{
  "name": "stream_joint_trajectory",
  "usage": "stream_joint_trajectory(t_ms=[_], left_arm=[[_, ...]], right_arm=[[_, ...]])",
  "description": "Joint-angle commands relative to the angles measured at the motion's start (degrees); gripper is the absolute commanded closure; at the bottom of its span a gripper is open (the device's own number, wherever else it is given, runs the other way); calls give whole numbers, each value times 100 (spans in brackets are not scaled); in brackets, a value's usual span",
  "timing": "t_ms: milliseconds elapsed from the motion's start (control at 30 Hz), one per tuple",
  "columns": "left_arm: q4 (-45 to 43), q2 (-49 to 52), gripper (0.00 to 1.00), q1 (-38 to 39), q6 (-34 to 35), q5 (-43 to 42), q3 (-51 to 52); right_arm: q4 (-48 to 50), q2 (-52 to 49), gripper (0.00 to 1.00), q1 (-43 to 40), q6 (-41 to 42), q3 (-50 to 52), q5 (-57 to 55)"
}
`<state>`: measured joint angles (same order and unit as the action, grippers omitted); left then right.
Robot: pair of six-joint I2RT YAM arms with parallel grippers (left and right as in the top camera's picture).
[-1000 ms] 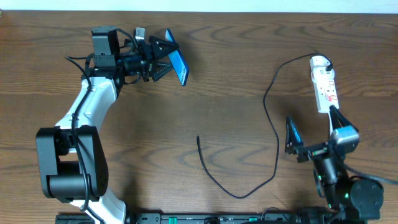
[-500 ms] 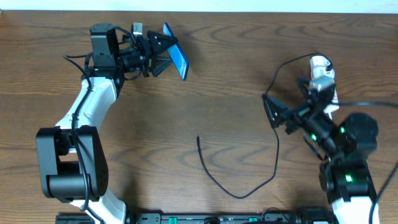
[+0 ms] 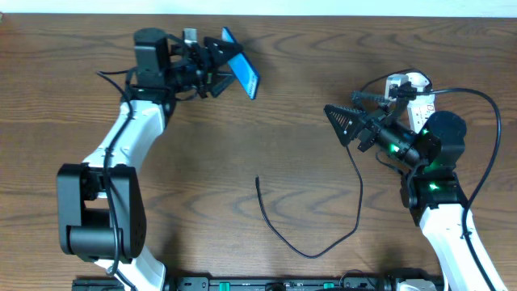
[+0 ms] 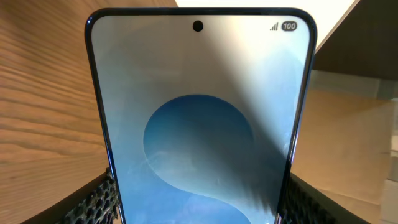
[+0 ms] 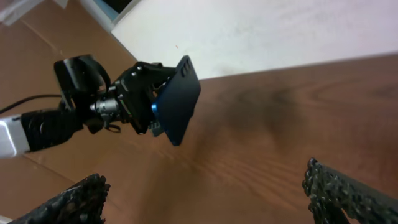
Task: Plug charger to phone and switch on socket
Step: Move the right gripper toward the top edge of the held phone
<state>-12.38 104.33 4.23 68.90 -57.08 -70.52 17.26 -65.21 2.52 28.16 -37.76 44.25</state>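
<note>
My left gripper point(image 3: 220, 68) is shut on the phone point(image 3: 242, 74) and holds it tilted above the table at the back left. In the left wrist view the phone point(image 4: 199, 112) fills the frame, its light-blue screen facing the camera, with a finger point(image 4: 93, 204) pressed on each long edge. My right gripper point(image 3: 343, 123) stands open and empty in the air, pointing left, just left of the socket point(image 3: 420, 82), which the right arm partly covers. The charger point(image 3: 361, 198) lies in a loop on the table, its free tip point(image 3: 257, 179) near the middle. The right wrist view shows the phone's dark back point(image 5: 179, 102).
The wooden table point(image 3: 283, 121) ends at a pale wall along the back. The right arm hangs over the cable's upper stretch near the socket. A dark rail runs along the front edge point(image 3: 283, 284).
The right arm has swung from just in front of the socket to beside it, its open gripper now pointing left. The left arm has carried the phone slightly right.
</note>
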Motion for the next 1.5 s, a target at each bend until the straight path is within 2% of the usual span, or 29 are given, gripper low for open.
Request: stream_joint_trajectory(t_ms=[0, 333, 667, 833, 1033, 1267, 1467], left_arm=[[-81, -168, 93, 214, 44, 256, -37], [-175, -168, 93, 483, 409, 529, -37], [-190, -170, 93, 487, 538, 531, -37], [-190, -170, 92, 487, 540, 531, -37], [-190, -170, 92, 487, 540, 531, -37], [-190, -170, 92, 579, 562, 533, -37], [-190, -170, 92, 658, 625, 623, -37]], right_arm=[[-2, -92, 1, 59, 251, -114, 168], [-35, -295, 1, 234, -1222, -114, 435], [-24, -789, 1, 809, -1683, -114, -267], [-2, -1008, 1, 1010, -2459, -114, -385], [195, -1110, 1, 1034, -2903, -114, -387], [555, -1110, 1, 1040, -2933, -114, -960], [898, -1110, 1, 1226, -2581, -114, -1502]])
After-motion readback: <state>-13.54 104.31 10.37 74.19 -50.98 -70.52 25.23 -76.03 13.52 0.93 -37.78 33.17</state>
